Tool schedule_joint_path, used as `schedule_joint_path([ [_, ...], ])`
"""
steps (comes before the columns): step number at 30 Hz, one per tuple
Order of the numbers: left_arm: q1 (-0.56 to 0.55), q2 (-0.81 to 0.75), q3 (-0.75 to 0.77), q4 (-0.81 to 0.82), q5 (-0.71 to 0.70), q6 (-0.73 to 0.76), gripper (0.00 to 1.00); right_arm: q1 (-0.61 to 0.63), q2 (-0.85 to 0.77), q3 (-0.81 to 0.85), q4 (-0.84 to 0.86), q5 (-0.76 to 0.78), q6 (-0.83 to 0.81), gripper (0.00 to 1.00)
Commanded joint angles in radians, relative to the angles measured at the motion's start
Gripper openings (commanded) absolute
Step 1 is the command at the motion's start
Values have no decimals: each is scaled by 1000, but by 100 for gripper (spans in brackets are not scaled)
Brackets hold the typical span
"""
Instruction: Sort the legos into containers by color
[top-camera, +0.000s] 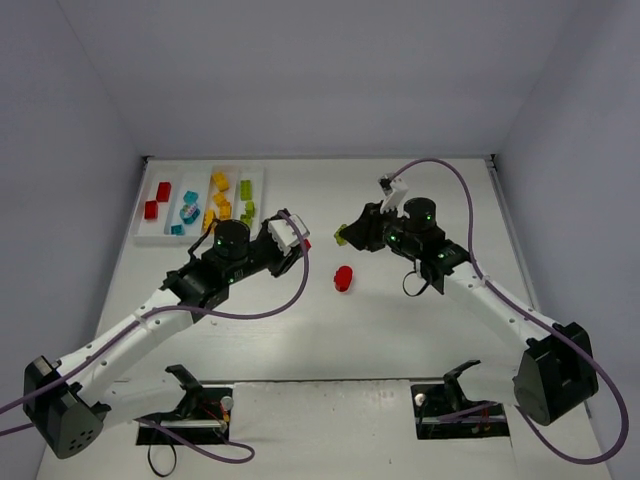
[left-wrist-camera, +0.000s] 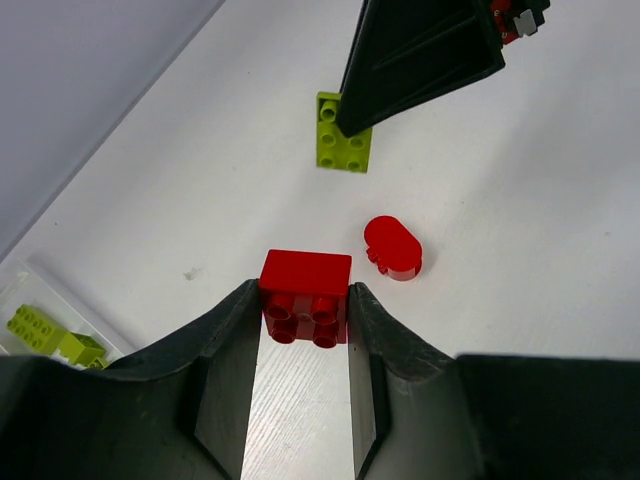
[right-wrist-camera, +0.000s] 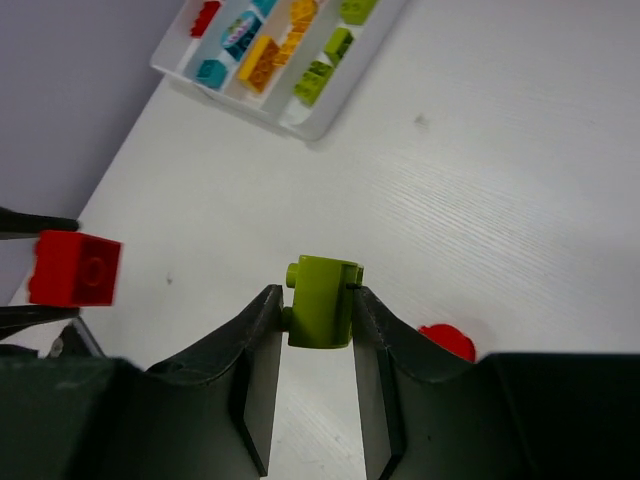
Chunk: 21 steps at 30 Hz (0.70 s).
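The left wrist view is showing what the top view half hides: the left gripper is clamping a square red brick by its sides, above the table. The right wrist view is showing the right gripper pinching a lime green brick likewise. From above, the 2 held bricks are hanging near each other at mid-table, with a rounded red piece lying loose just nearer the bases.

Only the top view is giving the whole white tray, sitting at the far left. Its 4 compartments are holding, left to right, 2 red legos, cyan legos, yellow legos and lime legos.
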Motion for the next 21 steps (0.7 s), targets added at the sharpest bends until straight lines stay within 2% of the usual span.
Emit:
schedule_joint_path([
  [1,1,-9,9,80,-25,-31,0,-54,-44,-19,23,17,-55,0],
  [4,29,17,7,97,-111,-105,0,-81,-46,-43,19,20,-87,0],
  [6,101,34,29,103,-169,-169,0,-91,-46,-60,19,16,-101,0],
  [7,136,54,38,103,-180,-248,0,-95,-44,-65,19,14,-108,0],
  [8,217,64,50,109,-192,-282,0,-95,-46,-72,19,11,-124,0],
  [10,300,101,87,113,-235,-353,0,-98,-52,-80,20,7,-141,0],
  [15,574,202,176,107,-323,-425,0,-103,-64,-109,36,-24,-179,0],
  [21,771,418,322,123,-378,-422,0,-117,-79,-121,49,-67,-190,0],
])
